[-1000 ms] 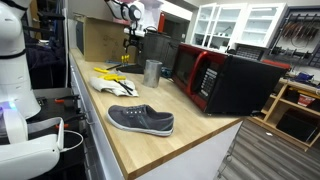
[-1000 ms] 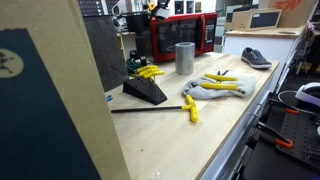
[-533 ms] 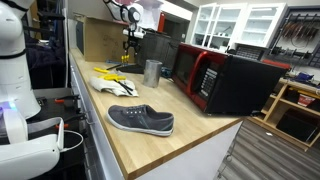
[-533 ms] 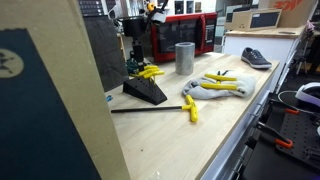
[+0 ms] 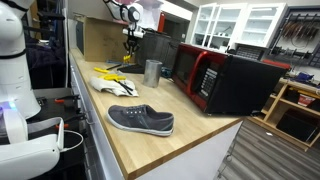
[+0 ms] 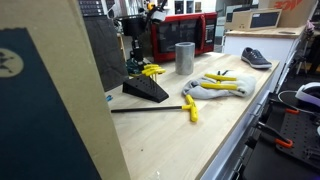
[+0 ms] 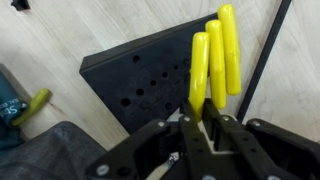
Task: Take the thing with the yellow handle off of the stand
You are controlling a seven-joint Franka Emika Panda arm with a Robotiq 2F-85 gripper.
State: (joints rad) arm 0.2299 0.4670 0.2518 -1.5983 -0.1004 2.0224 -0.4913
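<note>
One worktop (image 5: pixel 190 140), grey shoe (image 5: pixel 140 120) near front edge. Black stand (image 7: pixel 130 75) sits at far end, by back edge. Your gripper (image 7: pixel 205 125) is above stand; over last half second, barely any shift. Fingers narrow, straddling the yellow handle (image 7: pixel 200 60) of the thing, which is still on stand. Cannot tell if pads bite. Likely grasp stage, lift pending.
</note>
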